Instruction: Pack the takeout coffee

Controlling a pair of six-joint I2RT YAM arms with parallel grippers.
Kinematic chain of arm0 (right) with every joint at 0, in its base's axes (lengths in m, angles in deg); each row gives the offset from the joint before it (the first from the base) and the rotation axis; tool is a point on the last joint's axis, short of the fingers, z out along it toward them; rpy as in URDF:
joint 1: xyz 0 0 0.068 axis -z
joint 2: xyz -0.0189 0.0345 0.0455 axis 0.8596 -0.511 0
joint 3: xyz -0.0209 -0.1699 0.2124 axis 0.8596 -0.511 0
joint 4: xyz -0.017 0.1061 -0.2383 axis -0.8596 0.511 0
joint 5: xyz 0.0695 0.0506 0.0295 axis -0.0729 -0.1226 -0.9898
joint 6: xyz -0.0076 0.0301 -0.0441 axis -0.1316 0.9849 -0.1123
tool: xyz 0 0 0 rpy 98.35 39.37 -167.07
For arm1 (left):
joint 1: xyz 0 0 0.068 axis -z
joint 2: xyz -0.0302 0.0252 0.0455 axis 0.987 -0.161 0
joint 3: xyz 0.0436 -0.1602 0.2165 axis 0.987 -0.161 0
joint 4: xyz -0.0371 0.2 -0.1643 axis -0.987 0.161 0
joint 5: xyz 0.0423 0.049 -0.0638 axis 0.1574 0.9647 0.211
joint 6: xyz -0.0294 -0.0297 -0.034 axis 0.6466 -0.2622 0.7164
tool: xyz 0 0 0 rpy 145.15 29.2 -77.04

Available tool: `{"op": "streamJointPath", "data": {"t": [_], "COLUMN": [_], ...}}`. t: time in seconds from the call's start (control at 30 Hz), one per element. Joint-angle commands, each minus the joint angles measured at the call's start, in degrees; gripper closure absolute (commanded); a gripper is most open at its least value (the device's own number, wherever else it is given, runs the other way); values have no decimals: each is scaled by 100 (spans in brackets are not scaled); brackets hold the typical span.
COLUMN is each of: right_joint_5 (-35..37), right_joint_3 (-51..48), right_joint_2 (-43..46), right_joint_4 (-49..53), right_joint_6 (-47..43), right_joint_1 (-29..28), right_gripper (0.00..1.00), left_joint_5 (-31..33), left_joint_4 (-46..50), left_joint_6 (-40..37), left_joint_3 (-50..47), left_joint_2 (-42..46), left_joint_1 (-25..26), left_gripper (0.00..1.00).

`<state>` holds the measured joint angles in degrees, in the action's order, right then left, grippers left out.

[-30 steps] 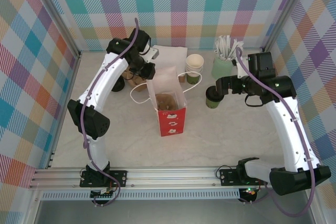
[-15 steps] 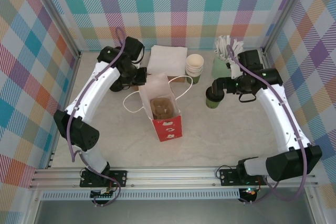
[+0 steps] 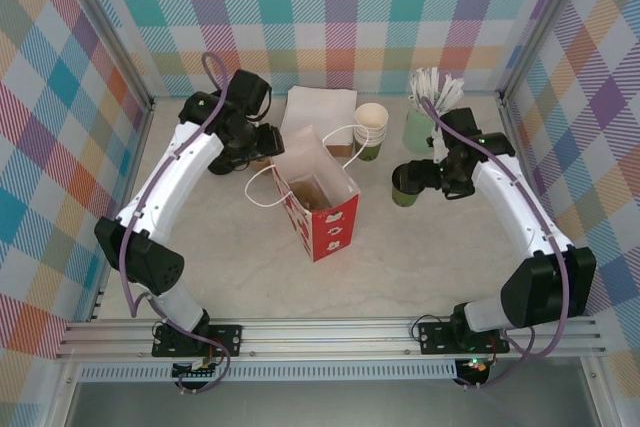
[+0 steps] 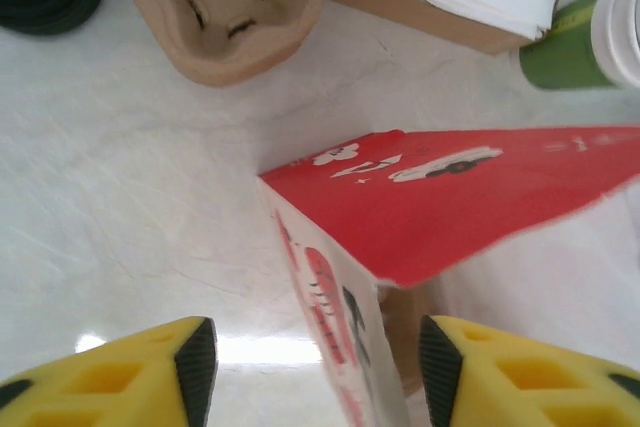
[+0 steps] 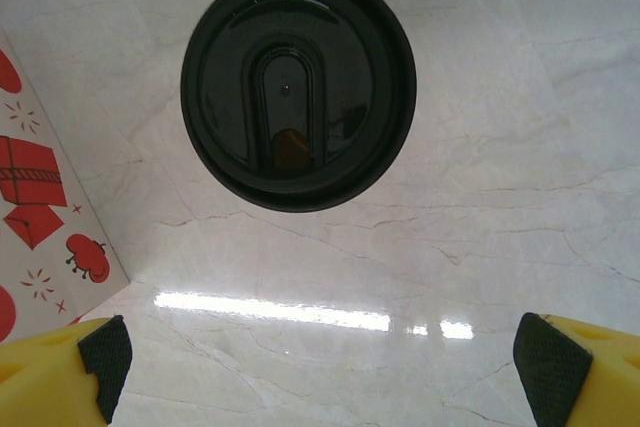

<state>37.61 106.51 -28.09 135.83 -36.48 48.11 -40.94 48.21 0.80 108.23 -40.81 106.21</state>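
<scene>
One takeout coffee (image 3: pixel 405 190), one red bag (image 3: pixel 331 228), one cup carrier (image 4: pixel 222 7).

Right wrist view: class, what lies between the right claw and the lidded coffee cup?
Bare marble tabletop lies between the open right claw and the takeout coffee, as the right wrist view shows.
</scene>
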Motion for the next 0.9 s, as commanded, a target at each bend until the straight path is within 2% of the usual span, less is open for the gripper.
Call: {"op": "streamJointPath", "data": {"t": [0.0, 0.17, 0.27, 0.87], "right_joint_5": [-176, -288, -309, -63], "right_joint_3": [-152, -103, -100, 726], "right_joint_2": [-200, -562, -749, -1900], "right_joint_4": [-53, -124, -189, -333], "right_joint_6": [175, 269, 313, 211], "right_joint_1": [35, 27, 26, -183], "right_gripper": [0, 0, 0, 0], "left_joint_5": [118, -35, -163, -200], "left_joint_4": [249, 129, 97, 0], "left_joint_6": [-883, -1641, -1923, -1906], "left_joint_3": [251, 289, 346, 307], "left_joint_2": [495, 534, 385, 203], "left_joint_1": [-1, -55, -130, -167], "left_gripper": [28, 15, 13, 7]}}
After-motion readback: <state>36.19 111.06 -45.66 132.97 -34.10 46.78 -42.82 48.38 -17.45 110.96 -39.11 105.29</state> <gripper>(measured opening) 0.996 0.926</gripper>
